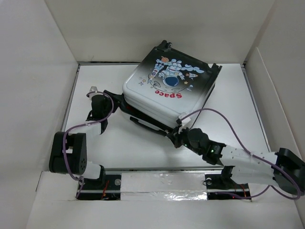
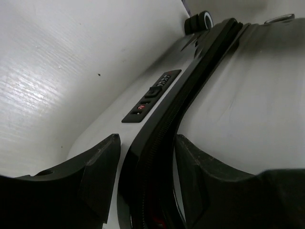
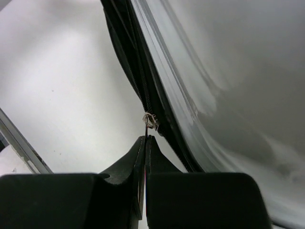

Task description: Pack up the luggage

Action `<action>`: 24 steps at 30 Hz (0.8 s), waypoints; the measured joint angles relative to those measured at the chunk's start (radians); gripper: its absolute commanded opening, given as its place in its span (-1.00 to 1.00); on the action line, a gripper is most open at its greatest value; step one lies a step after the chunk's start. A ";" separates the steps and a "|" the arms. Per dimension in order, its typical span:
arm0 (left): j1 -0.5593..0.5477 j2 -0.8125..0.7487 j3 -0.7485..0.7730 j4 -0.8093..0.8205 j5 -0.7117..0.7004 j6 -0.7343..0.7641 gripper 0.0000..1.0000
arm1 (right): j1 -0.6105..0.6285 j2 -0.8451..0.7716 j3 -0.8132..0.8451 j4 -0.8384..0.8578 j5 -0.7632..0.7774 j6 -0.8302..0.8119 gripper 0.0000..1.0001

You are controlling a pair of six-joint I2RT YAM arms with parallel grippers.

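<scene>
as the right gripper [image 3: 145,139] pinches the zip pull [image 3: 150,120], the left gripper [image 2: 146,141] sits half wide over the luggage [image 1: 162,98] edge. next, i think, pull the zip steadily.

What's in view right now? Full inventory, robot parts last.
luggage: one, black fading to white, astronaut and red "Space" print up, back middle of the table
caster wheel: one clearly seen, black, far corner of the luggage
combination lock: one, black, luggage side wall beside the zipper seam
zipper pull: one, metal, on the luggage's near edge
table: one, white, under everything
foil tape strip: one, silver, near table edge between the arm bases
left gripper: one, black, jaws apart astride the zipper seam
right gripper: one, black, jaws shut on the zipper pull
</scene>
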 measured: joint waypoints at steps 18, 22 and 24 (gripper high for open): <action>-0.151 0.101 -0.280 0.567 -0.489 -0.103 -0.73 | 0.092 0.669 0.706 -0.267 0.045 -0.006 -1.00; -0.203 0.049 -0.330 0.584 -0.482 -0.121 -0.93 | 0.087 0.662 0.689 -0.236 0.053 -0.020 -1.00; -0.225 -0.007 -0.341 0.526 -0.457 -0.105 -0.95 | 0.080 0.573 0.574 -0.181 0.043 -0.043 -1.00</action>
